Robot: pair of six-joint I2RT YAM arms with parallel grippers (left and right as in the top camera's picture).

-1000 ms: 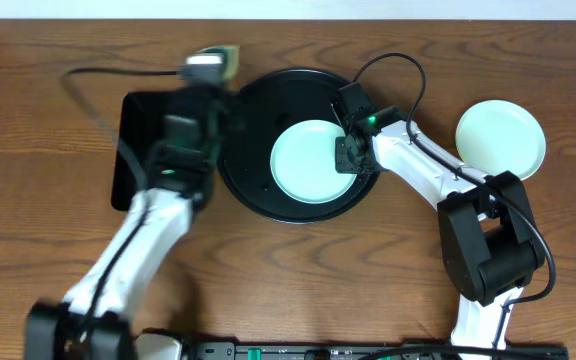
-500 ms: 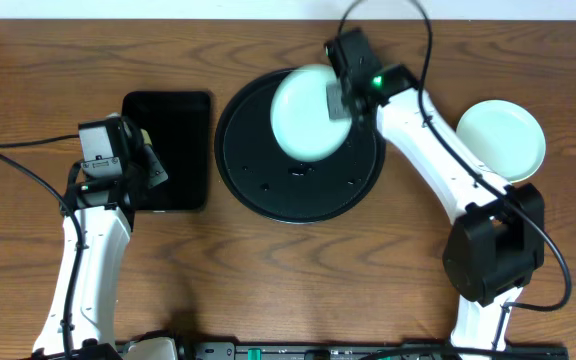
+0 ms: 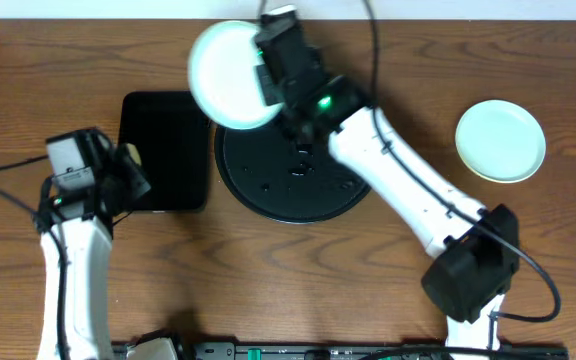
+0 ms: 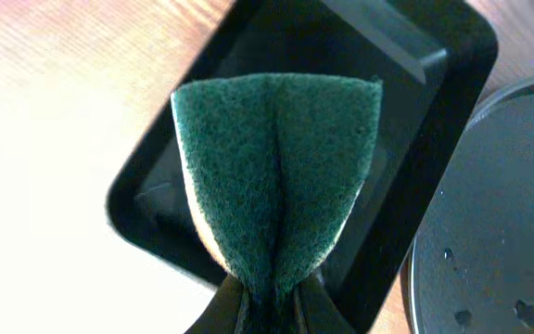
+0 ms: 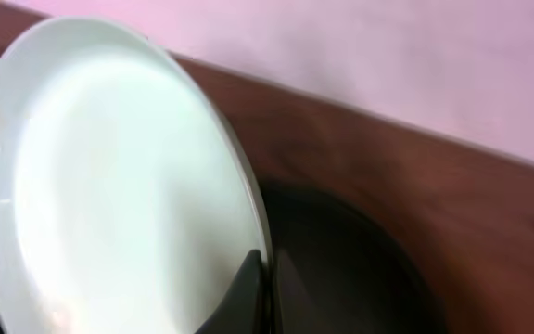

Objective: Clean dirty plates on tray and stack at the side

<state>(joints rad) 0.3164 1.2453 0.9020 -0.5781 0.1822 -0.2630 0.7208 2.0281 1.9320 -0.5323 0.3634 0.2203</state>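
My right gripper [image 3: 264, 78] is shut on the rim of a pale turquoise plate [image 3: 224, 74]. It holds the plate tilted in the air over the far left rim of the round black tray [image 3: 298, 190]. In the right wrist view the fingertips [image 5: 253, 278] pinch the plate [image 5: 109, 186] at its edge, and a faint orange mark shows near its left rim. A second pale plate [image 3: 500, 140] lies on the table at the right. My left gripper [image 3: 131, 168] is shut on a folded green sponge [image 4: 276, 176] at the left edge of the rectangular black tray.
The rectangular black tray [image 3: 168, 150] lies left of the round tray. Small specks dot the round tray's floor [image 4: 527, 223]. A white wall runs along the table's far edge [image 5: 387, 56]. Cables trail from both arms.
The right arm has lifted the turquoise plate off the round tray and carried it up and to the left. The left arm drew back from the tray to beside the rectangular tray.
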